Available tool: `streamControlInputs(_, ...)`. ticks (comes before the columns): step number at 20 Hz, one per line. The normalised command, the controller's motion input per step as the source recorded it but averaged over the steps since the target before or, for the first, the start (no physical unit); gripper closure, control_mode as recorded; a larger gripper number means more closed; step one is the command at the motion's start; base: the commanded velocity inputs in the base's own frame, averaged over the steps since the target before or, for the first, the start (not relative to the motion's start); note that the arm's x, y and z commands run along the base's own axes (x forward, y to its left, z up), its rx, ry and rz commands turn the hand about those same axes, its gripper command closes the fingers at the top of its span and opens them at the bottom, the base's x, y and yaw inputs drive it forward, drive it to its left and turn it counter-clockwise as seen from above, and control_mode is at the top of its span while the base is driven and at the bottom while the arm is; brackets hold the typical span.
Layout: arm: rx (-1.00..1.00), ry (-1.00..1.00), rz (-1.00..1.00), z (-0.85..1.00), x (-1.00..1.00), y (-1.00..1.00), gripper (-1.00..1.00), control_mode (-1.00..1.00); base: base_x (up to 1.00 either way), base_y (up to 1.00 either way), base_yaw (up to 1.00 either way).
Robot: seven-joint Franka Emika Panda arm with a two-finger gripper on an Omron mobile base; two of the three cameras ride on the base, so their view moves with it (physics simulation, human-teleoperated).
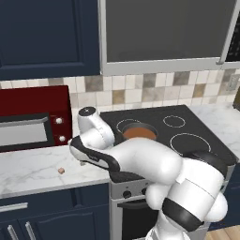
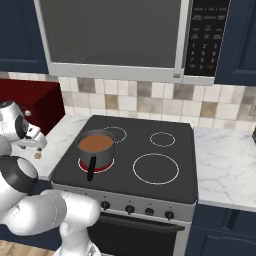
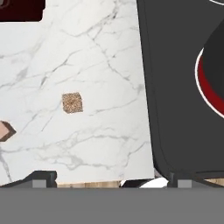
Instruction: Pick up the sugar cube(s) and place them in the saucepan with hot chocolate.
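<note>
Counter (image 3: 87,52): white veined marble, smooth, faintly glossy. Sugar cube (image 3: 72,103), ahead of the jaws — tan, grainy, matt. Saucepan (image 2: 96,150) — grey brushed metal, smooth reddish-brown liquid; stovetop (image 2: 165,165) black, satin-smooth.

No wording can be made out anywhere. The black control panel (image 2: 205,37) of the grey over-range microwave carries rows of small pale key markings — the digits readable, the smaller labels not. The dark stove knobs (image 2: 129,208) show no legible marks.
</note>
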Motion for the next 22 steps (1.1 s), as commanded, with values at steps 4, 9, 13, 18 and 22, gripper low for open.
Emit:
streamControlInputs(4, -0.01, 0.0, 0.0, -0.27, 0.34, 0.0, -1.0, -1.0, 0.0, 0.0, 0.0)
streamControlInputs(9, -0.05, 0.06, 0.0, -0.44, 0.06, 0.25, -1.0, -1.0, 0.0, 0.0, 0.0)
streamControlInputs(13, -0.03, 0.06, 0.0, -0.44, 0.0, 0.26, -1.0, -1.0, 0.0, 0.0, 0.0)
streamControlInputs(18, -0.02, 0.02, 0.0, -0.26, 0.11, 0.13, -1.0, -1.0, 0.0, 0.0, 0.0)
streamControlInputs(22, 0.0, 0.0, 0.0, -0.12, 0.19, 0.06, -1.0, -1.0, 0.0, 0.0, 0.0)
